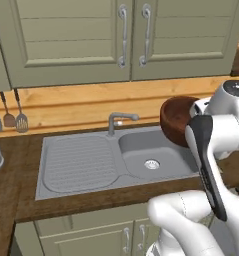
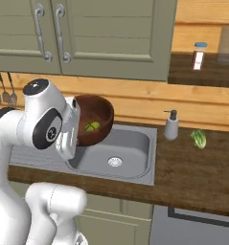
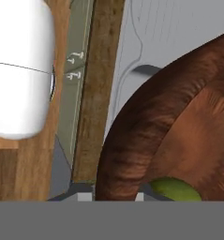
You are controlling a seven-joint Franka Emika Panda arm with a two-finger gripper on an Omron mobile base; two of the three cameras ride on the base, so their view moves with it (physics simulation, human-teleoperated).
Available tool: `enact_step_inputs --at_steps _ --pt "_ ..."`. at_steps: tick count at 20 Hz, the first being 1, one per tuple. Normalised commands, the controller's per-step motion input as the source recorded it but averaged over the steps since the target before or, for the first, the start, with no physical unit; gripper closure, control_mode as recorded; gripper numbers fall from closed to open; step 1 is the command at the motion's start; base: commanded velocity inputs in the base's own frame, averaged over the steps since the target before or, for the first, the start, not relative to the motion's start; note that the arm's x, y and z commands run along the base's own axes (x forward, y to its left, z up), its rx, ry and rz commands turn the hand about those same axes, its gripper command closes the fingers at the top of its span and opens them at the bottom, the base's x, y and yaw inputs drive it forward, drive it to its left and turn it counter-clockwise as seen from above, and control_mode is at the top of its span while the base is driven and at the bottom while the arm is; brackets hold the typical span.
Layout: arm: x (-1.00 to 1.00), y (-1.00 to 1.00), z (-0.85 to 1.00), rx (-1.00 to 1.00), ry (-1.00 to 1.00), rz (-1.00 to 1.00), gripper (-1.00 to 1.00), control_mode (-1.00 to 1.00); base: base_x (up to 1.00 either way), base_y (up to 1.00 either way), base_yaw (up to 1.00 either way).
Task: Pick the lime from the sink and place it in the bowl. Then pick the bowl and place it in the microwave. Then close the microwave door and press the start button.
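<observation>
The wooden bench (image 2: 192, 167) carries the sink (image 1: 81, 165), whose basin (image 2: 130, 153) lies empty of fruit. Above the basin's 9 o'clock edge in the right base view, the bowl (image 2: 99, 115) hangs in the air, tipped slightly so its mouth faces toward the camera. The lime (image 2: 92, 126) sits inside it, low against the wall near the rim. In the left base view the bowl (image 1: 175, 120) shows at 3 o'clock of the faucet (image 1: 118, 120), pressed against the white arm.

The fingers are narrowly parted and look clamped on the bowl's rim, though the contact itself is hidden behind the wrist. In the hand view, the bowl's outer wall (image 3: 141, 140) and the lime (image 3: 176, 189) crowd the lower edge.

The main risk, as I judge it, is the tilt. Even with the mouth not far from level, any swing toward the microwave could roll the lime out over the rim and back into the basin or onto the bench.

A second risk is the grip. A pinch on one rim edge of a deep bowl may let it pivot or slip during a wide swing.

A lesser one is that the soap dispenser (image 2: 171, 125) and the leafy green (image 2: 198, 139) stand at 3 o'clock and could be clipped by a low pass.
</observation>
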Motion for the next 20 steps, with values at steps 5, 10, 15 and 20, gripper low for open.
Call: enact_step_inputs --at_steps 5,10,15,20 --pt "0.0 0.0 0.0 0.0 0.0 0.0 1.0 1.0 -0.47 -0.59 -0.22" --pt "0.0 0.0 0.0 0.0 0.0 0.0 1.0 1.0 -0.02 -0.07 -0.94" --pt "0.0 0.0 0.0 0.0 0.0 0.0 1.0 1.0 0.0 0.0 -1.0" --pt "0.0 0.0 0.0 0.0 0.0 0.0 1.0 1.0 0.0 -0.01 -1.0"
